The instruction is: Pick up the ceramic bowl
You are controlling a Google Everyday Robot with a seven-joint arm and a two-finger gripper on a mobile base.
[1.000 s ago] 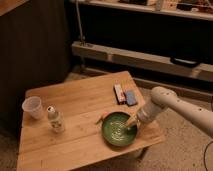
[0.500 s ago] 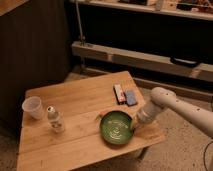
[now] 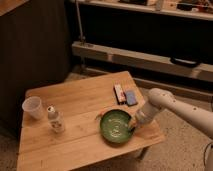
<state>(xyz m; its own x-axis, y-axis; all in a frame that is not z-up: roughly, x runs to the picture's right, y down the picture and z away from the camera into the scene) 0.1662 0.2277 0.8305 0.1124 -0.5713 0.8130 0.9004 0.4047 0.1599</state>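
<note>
table (image 3: pixel 75 95): small, light wood, on a speckled floor. far left on it, a translucent white cup (image 3: pixel 33 107), upright, near the left edge. just right of the cup is a small white bottle (image 3: pixel 55 120), also upright, label unreadable. further right is a small orange thing (image 3: pixel 99 116) just beside the bowl's left rim; can't tell what it is or whether it touches.

ceramic bowl (image 3: pixel 116 127): green, glossy, wide and shallow. it sits flat on the table near the front right corner, open side up, with pale streaks inside that may be reflections. behind it, toward the table's far right edge, a reddish packet (image 3: pixel 119 93) and a blue-grey packet (image 3: pixel 130 97) lie flat side by side.

my gripper (image 3: pixel 132 123) is down at the bowl's right rim, tip over or on it. it's dark and blends into the rim, so i can't tell if it's spread or clamped there.

my arm (image 3: pixel 162 104) is white and comes in from the right. the elbow is bent above the table's right edge, and the forearm slopes down and left to the bowl. the upper arm is cut off by the right edge of the frame.

behind: a grey rail (image 3: pixel 140 57) on dark shelving, contents too dim to make out.
</note>
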